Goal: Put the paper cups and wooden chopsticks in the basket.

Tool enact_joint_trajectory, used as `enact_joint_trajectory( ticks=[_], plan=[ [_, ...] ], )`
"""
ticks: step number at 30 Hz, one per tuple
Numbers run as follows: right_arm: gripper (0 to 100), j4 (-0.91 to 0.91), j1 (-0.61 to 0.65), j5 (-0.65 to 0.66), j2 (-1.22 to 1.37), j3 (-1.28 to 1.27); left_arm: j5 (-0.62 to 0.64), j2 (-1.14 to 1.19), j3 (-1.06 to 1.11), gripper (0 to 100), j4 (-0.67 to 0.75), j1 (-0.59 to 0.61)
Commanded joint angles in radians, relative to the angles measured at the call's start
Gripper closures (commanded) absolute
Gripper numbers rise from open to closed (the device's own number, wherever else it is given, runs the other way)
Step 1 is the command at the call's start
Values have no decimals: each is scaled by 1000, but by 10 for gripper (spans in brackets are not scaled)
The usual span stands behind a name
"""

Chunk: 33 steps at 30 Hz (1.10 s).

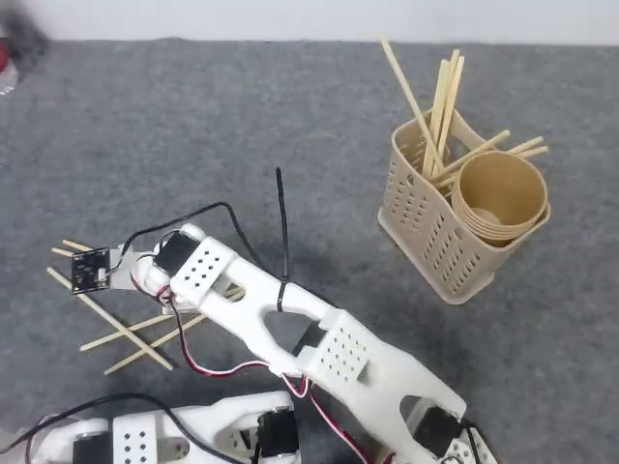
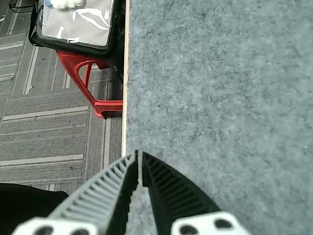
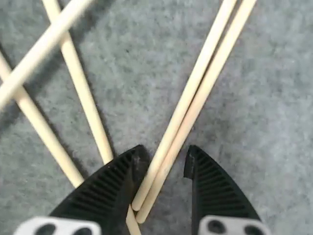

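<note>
Several wooden chopsticks [image 1: 131, 333] lie crossed on the grey felt at the left. My right gripper [image 3: 164, 157] is down over them, open, with a pair of chopsticks [image 3: 195, 103] lying side by side between its fingertips; in the high view the right gripper [image 1: 145, 278] sits at the end of the outstretched white arm. The beige basket [image 1: 426, 227] at the right holds stacked paper cups [image 1: 498, 198] and several upright chopsticks [image 1: 440, 101]. My left gripper [image 2: 140, 157] is shut on nothing, low over the felt by the table's edge.
The left arm [image 1: 174, 437] lies folded along the front edge. A black cable [image 1: 282, 227] arches over the right arm. Beyond the table edge [image 2: 125, 98] stand a red chair leg [image 2: 93, 93] and a dark bag [image 2: 73, 22] on the floor.
</note>
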<state>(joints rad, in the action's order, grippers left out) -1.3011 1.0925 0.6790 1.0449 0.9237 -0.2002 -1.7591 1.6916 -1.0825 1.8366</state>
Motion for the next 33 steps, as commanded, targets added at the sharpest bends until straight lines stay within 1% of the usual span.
enact_joint_trajectory(
  ticks=[1, 2, 4, 5, 6, 7, 9, 10, 13, 17, 19, 21, 27, 30, 33],
  plan=[
    [861, -39, -24, 9, 28, 127, -6, -3, -5, 987, -5, 8],
    [886, -61, -24, 12, 41, 155, -6, -3, -5, 987, -8, 8],
    [997, -104, -24, 57, 62, 195, -6, -3, -5, 987, -18, 8],
    [992, -125, -24, 83, 74, 209, -6, -3, -5, 987, -17, 8],
    [964, -145, -24, 101, 84, 221, -6, -3, -5, 987, -17, 6],
    [965, -162, -24, 109, 91, 233, -6, -3, -5, 987, -17, 6],
    [997, -197, -38, 114, 99, 262, -6, -3, -5, 987, -17, 6],
    [991, -217, -48, 114, 99, 278, -6, -3, -5, 987, -17, 6],
    [992, -309, -97, 112, 87, 368, -6, -3, -5, 987, -17, 6],
    [992, -483, -179, 112, 47, 571, -6, -3, -5, 987, -18, 6],
    [992, -503, -231, 100, 16, 652, -6, -3, -5, 987, -18, 6],
    [992, -499, -294, 57, -41, 694, -6, -3, -5, 987, -18, 6],
    [992, -499, -437, 38, -309, 690, -6, -3, -5, 987, -18, 6],
    [992, -498, -479, -26, -461, 663, -6, -3, -5, 987, -18, 6],
    [992, -496, -493, -75, -605, 608, -6, -3, -5, 987, -20, 6]
  ],
)
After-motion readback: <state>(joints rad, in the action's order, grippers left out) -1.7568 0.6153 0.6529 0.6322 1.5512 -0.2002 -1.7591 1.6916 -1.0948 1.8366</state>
